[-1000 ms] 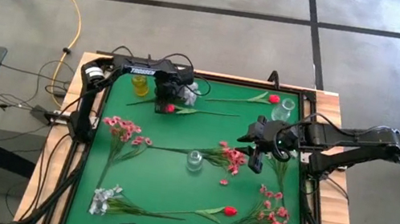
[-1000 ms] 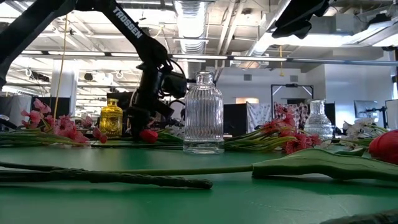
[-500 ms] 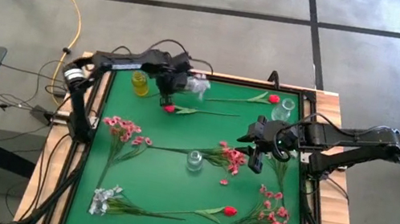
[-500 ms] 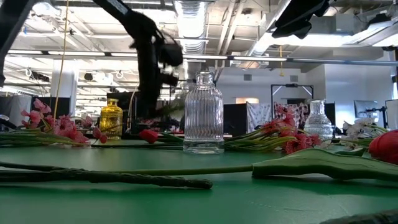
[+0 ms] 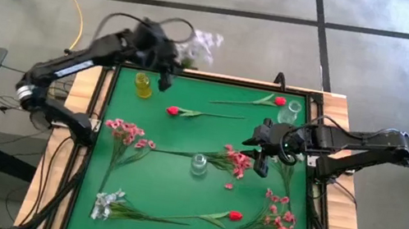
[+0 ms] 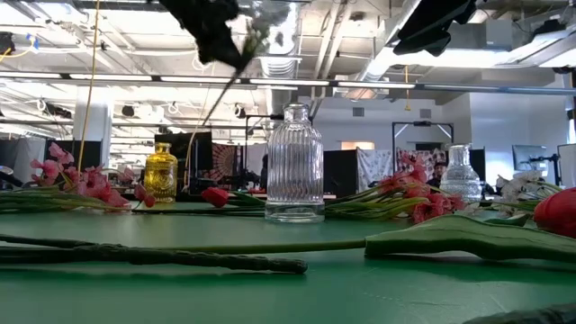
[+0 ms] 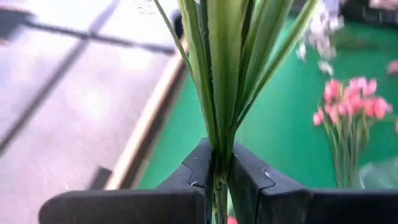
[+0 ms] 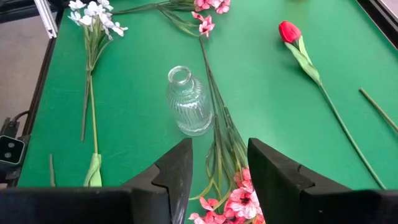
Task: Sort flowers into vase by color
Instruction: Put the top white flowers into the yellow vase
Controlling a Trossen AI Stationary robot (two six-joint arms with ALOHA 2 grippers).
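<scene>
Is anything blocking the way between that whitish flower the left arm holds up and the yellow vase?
Nothing visible does. The left gripper is shut on the whitish flower, lifted by the table's far edge. The yellow vase stands close by with its mouth uncovered; the red bud lies flat beside it.

An open-plan lab or workshop: exposed ceiling ducts (image 6: 270,22) and strip lights, concrete floor (image 5: 377,77) with taped lines, a yellow cable (image 5: 73,1), a green-topped desk (image 5: 179,168).

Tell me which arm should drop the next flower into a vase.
Left: its hand is shut on the whitish flower, lifted near the yellow vase. The right hand is open and empty.
</scene>
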